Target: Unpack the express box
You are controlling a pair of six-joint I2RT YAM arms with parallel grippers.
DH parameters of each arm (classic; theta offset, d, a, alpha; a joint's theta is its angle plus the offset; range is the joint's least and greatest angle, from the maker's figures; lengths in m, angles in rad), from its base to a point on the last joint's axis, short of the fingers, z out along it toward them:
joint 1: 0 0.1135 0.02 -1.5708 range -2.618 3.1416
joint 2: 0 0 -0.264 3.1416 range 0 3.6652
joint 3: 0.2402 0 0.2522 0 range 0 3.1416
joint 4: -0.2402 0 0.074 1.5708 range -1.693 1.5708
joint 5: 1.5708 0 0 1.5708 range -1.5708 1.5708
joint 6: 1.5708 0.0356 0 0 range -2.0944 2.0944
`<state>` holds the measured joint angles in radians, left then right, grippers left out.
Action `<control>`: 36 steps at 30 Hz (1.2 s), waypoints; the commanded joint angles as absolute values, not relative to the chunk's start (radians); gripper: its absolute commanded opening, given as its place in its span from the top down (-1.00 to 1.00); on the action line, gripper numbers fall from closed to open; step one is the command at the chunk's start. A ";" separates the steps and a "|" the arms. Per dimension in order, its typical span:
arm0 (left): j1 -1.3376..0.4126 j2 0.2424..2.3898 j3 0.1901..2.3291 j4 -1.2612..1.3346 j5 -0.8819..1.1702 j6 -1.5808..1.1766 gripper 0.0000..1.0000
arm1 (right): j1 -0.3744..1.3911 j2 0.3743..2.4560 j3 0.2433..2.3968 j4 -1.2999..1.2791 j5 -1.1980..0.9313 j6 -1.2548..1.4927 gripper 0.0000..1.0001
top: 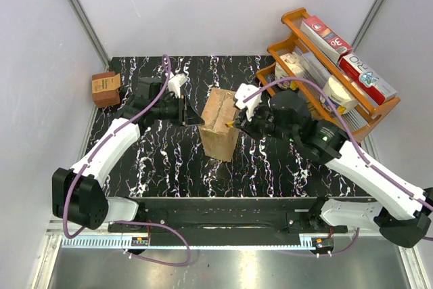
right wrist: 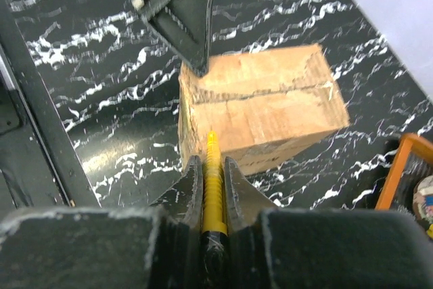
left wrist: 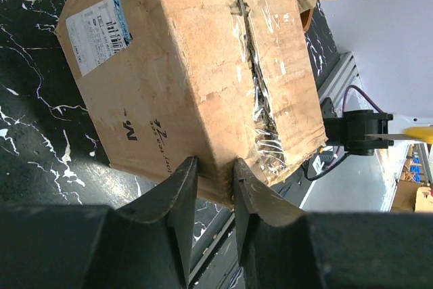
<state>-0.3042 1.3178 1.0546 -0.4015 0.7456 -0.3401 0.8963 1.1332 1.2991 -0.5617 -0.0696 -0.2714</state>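
Observation:
The express box (top: 220, 125), a brown cardboard carton, stands in the middle of the black marbled table. In the left wrist view the express box (left wrist: 189, 59) shows a white shipping label (left wrist: 101, 32), a dark printed word and a torn taped seam (left wrist: 257, 79). My left gripper (top: 191, 116) is at its left side, and the fingers (left wrist: 181, 191) pinch the box's near edge. My right gripper (top: 237, 121) is shut on a yellow cutter (right wrist: 214, 174). The cutter's tip is in the air above the box top (right wrist: 270, 99).
A small darker-brown box (top: 106, 88) sits at the back left by the wall. An orange rack (top: 298, 19) full of packaged goods stands at the back right, close behind my right arm. A black rail (top: 223, 209) runs along the near edge.

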 commanded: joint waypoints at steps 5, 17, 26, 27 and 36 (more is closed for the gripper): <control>-0.296 1.332 1.075 -0.443 0.687 -0.284 1.00 | 0.891 1.169 1.371 -0.437 -0.153 -0.235 1.00; -0.298 1.327 1.069 -0.443 0.710 -0.284 1.00 | 0.891 1.295 1.321 -0.331 -0.233 -0.183 1.00; -0.298 1.318 1.060 -0.443 0.712 -0.285 1.00 | 0.891 1.293 1.290 -0.302 -0.183 -0.189 1.00; -0.298 1.318 1.058 -0.443 0.710 -0.285 1.00 | 0.891 1.292 1.290 -0.295 -0.184 -0.189 1.00; -0.298 1.312 1.051 -0.443 0.707 -0.285 1.00 | 0.893 1.289 1.289 -0.265 -0.189 -0.183 1.00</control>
<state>-0.3016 1.3174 1.0603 -0.4126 0.7471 -0.3290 0.8948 1.3075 1.2877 -0.3389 -0.2001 -0.1932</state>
